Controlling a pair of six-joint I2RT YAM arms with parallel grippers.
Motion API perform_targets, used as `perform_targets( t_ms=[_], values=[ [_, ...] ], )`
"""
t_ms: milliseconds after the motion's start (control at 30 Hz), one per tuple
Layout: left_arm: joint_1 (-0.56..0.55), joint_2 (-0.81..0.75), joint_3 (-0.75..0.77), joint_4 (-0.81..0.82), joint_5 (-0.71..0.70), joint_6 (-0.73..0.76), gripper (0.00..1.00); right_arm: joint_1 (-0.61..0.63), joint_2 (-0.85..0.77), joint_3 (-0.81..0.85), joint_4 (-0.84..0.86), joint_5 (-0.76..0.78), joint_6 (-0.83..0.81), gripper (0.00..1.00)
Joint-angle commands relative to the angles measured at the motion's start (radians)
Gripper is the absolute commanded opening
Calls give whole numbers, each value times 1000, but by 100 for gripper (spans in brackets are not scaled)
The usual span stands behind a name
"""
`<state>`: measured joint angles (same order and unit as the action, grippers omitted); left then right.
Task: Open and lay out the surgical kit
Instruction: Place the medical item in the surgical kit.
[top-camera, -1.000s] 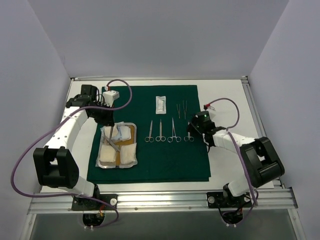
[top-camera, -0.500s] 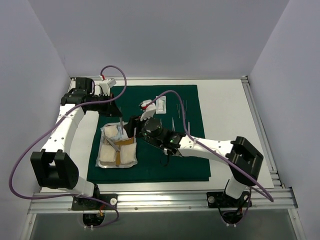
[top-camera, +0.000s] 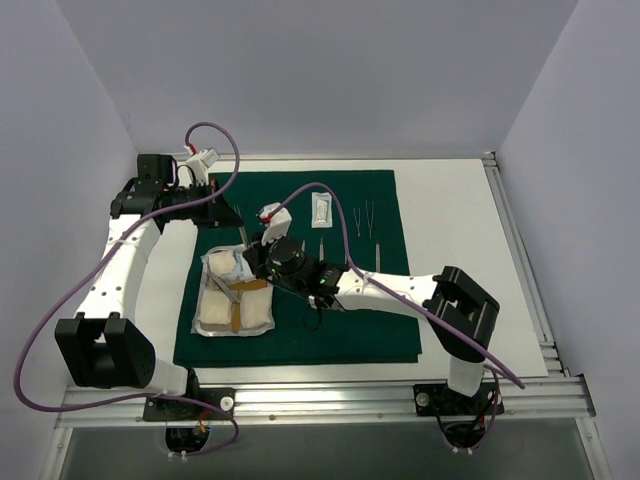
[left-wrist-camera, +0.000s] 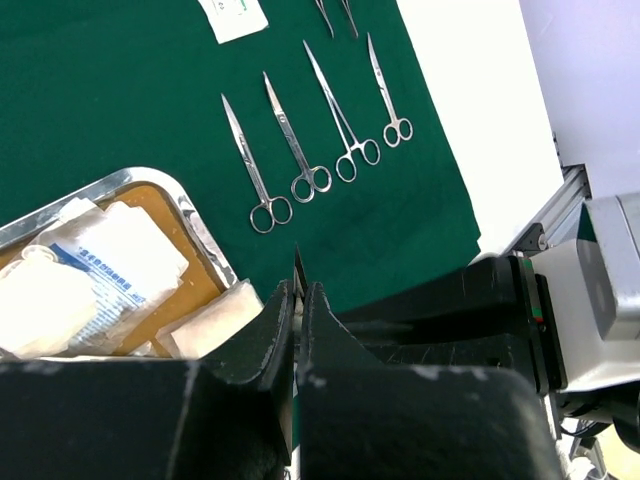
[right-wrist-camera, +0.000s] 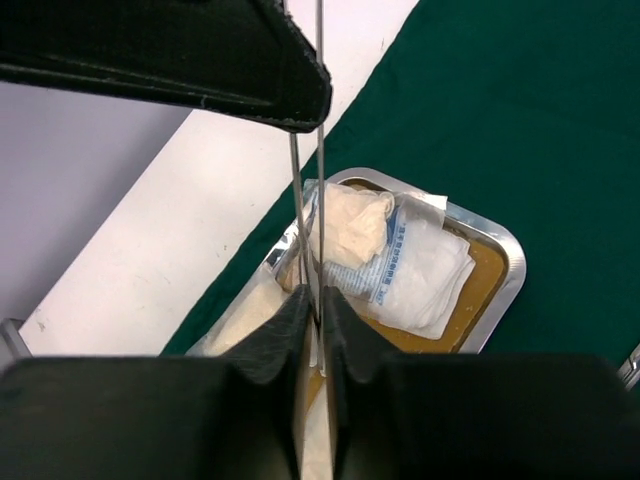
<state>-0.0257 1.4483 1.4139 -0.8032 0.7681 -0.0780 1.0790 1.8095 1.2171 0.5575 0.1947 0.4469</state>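
Note:
The dark green cloth (top-camera: 330, 330) lies flat with the steel tray (top-camera: 236, 336) at its left, white gauze packets (right-wrist-camera: 420, 260) on its tan liner. Above the tray a thin pair of steel tweezers (right-wrist-camera: 320, 150) hangs upright. My left gripper (top-camera: 238, 218) is shut on its top end; the tip (left-wrist-camera: 298, 265) sticks out past the jaws (left-wrist-camera: 297, 290). My right gripper (right-wrist-camera: 312, 300), reaching across from the right, is shut on the joined end lower down. Several scissors and forceps (left-wrist-camera: 295, 140) lie in a row on the cloth.
A white gauze packet (top-camera: 321, 208) and another pair of tweezers (top-camera: 365, 215) lie at the cloth's far edge. My right arm (top-camera: 390, 288) stretches over the row of instruments and hides most of it from above. White table (top-camera: 450, 230) borders the cloth on the right.
My right arm swung from the cloth's right side across to the tray, opened, then shut on the tweezers. My left gripper lifted them up and back a little.

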Motion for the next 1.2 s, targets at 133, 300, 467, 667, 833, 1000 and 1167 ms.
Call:
perform_targets(
  t_ms=[133,300,467,667,833,1000,1167],
  values=[
    [7,-22,-3,24,25,-3,3,-36,-19,38,-25,81,29,0],
    [6,-19,29,-13,-47,52,74,-129,-67,3,-139,94,67,0],
    [7,0,65,-71,-127,116,95,-321,-98,-54,-232,37,24,0],
    [12,-5,36,-70,-207,156,94,-473,46,70,-401,-1,9,0],
    [15,7,16,-59,-193,164,94,-528,163,169,-456,-37,-30,0],
    [15,11,14,-53,-193,167,94,-545,244,239,-534,-24,-60,0],
    [15,12,14,-50,-188,164,94,-544,246,208,-524,-37,-51,0]
  ],
)
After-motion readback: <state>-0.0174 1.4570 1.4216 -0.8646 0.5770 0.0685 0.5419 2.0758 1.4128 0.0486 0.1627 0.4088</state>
